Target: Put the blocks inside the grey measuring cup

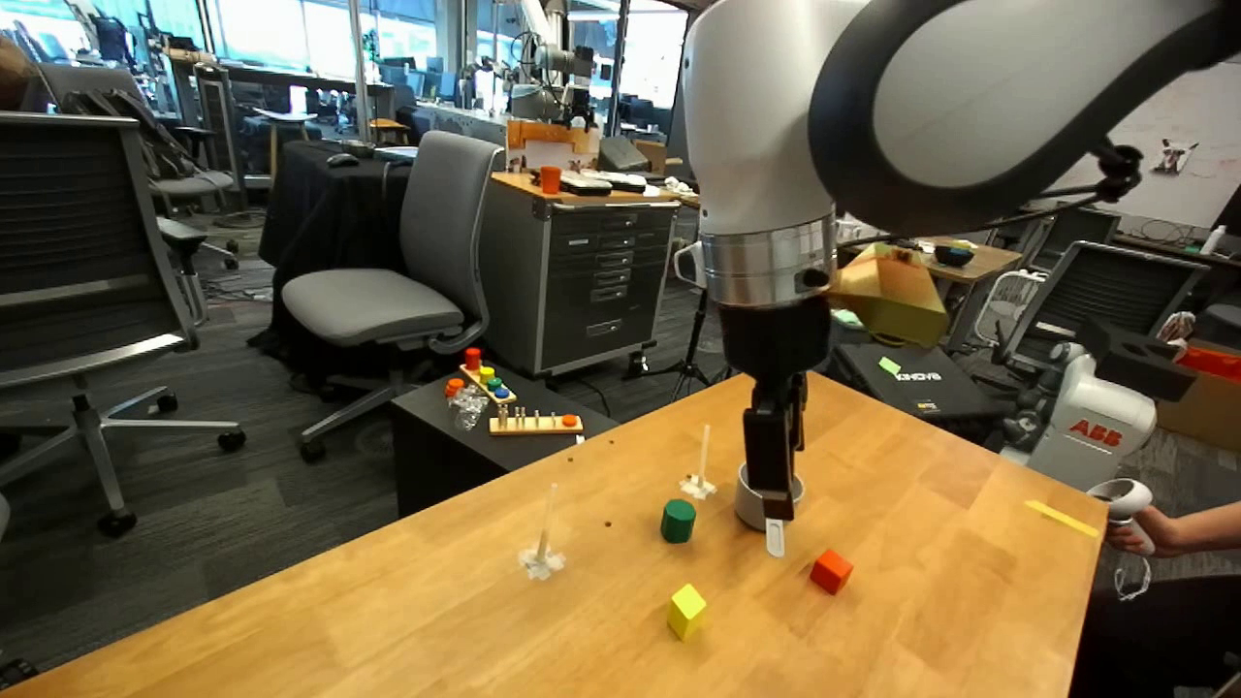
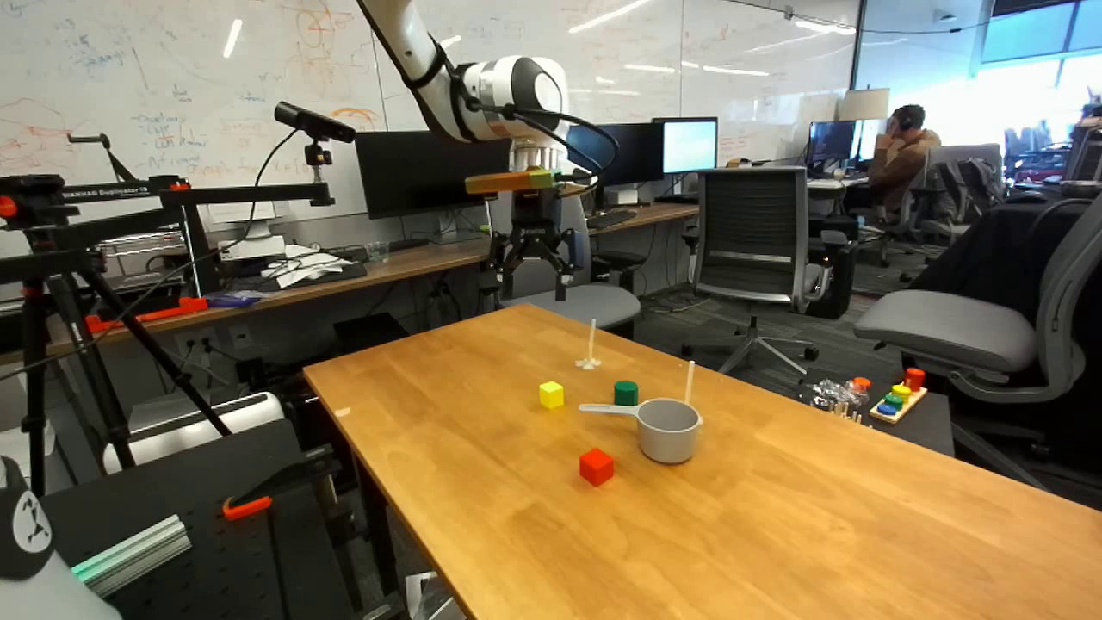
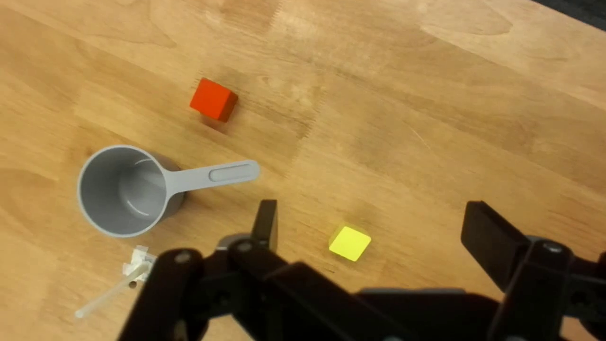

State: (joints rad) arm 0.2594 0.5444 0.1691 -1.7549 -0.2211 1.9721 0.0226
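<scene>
The gripper [image 3: 371, 218] is spread wide, and in the wrist view its fingers [image 3: 494, 246] stand left and right of the yellow block [image 3: 350, 243], with bare wood on both sides of it and the broader gap on the right. In an exterior view the gripper hangs well above the table [image 2: 775, 534]. The grey measuring cup [image 2: 668, 441] stands upright with its mouth up, and in that view its handle [image 2: 607, 410] reaches left over the wood; all three blocks are outside it.

The red block [image 2: 597, 467] sits near and left of the cup, apart from it, with open wood all round and a broad strip between it and the table's left edge. The yellow block is farther off, left of the handle's end, with wood running on to that same edge. The green block [image 1: 678, 521] has less room: in an exterior view the cup is to its right, and a thin upright rod [image 1: 705, 456] rises just beyond it from a whitish patch [image 1: 698, 488]. A second rod [image 1: 546, 519] stands farther left; both are near the table's far left edge, and past that edge is a low black stand [image 1: 485, 460]. In the wrist view the table's edge crosses the far right corner, well apart from the yellow and red blocks.
</scene>
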